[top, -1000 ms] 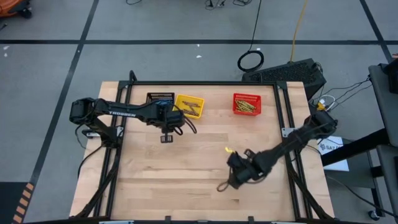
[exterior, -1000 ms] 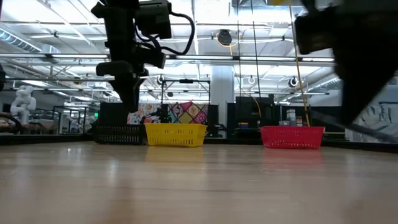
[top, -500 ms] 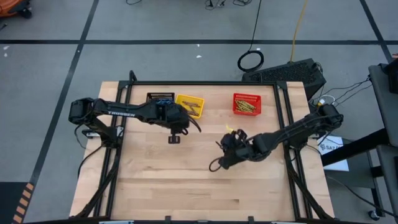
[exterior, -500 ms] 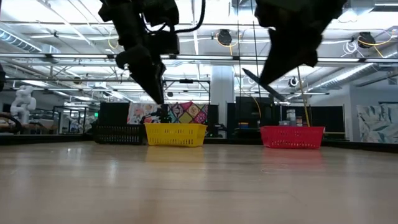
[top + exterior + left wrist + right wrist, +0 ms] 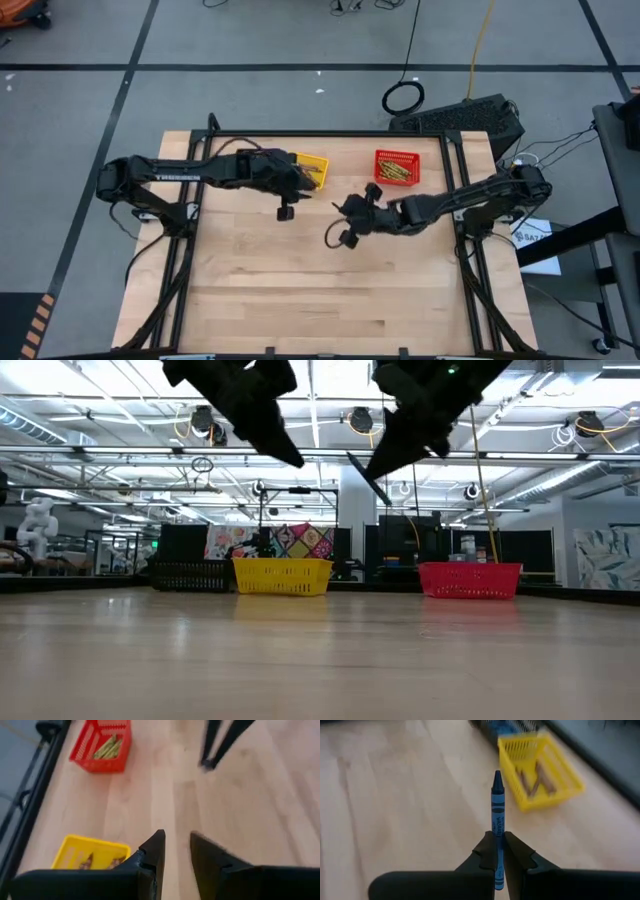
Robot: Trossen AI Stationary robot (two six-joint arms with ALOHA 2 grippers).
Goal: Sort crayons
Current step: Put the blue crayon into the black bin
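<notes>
1. Right gripper (image 5: 496, 851) is clamped on a blue crayon (image 5: 496, 802), tip pointing out past the fingers; in the high view it sits centre frame, above the table (image 5: 300, 290).
2. Left gripper (image 5: 176, 851) is partly open and holds nothing, just beside the yellow basket (image 5: 309, 168).
3. Blue likely goes in the black basket (image 5: 507, 726), at the top edge of the right wrist view, beyond the yellow one.
4. Carry high to the left gripper, hand it over, and let the left arm release it low inside.
5. Red basket (image 5: 396, 167), upper right, holds olive sticks.

Right gripper (image 5: 496, 851) carried blue crayon (image 5: 497, 805) up-table; left gripper (image 5: 176, 851) shifted beside yellow basket (image 5: 312, 163)
</notes>
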